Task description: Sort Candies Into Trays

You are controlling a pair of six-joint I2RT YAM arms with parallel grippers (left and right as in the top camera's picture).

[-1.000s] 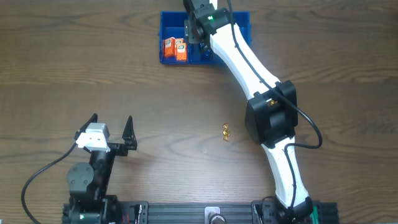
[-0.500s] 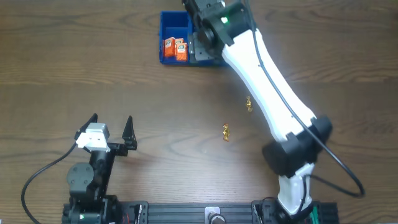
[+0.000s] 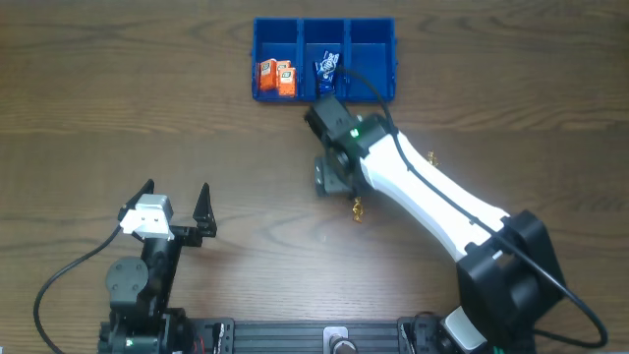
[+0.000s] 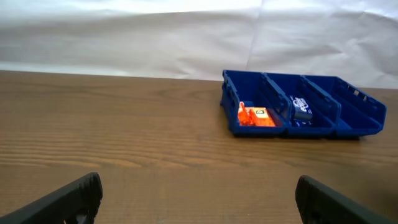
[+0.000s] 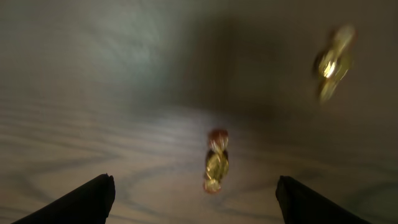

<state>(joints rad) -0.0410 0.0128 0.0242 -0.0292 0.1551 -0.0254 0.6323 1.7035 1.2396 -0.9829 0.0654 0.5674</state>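
Hovering over the brown wood-grain table (image 3: 118, 118), the right gripper (image 3: 323, 183) spreads its two dark fingers wide, gripping nothing. A gold candy (image 5: 214, 163), a small shiny twist of foil with one reddish end, lies on the bare wood between the lines of those fingers and a little ahead of them, touching neither. From above it sits just beside the gripper, at its 5 o'clock. A second gold candy (image 5: 333, 61), in the same glossy wrapper, lies apart from the first; in the top view it peeks out at the far edge of the arm, near the gripper's 3 o'clock. The arm, a smooth white shell with black joints, runs back to its base at the table's 5 o'clock.

At the table's 12 o'clock stands the tray (image 3: 371, 71), a rectangular blue plastic bin split into three compartments side by side. Three boxy orange candies (image 3: 276, 77) sit in the left compartment; a crinkled blue candy (image 3: 326, 67) lies in the middle one. At 8 o'clock the left gripper (image 3: 177, 197) rests well apart from the candies, its pointed black fingers spread wide and empty.
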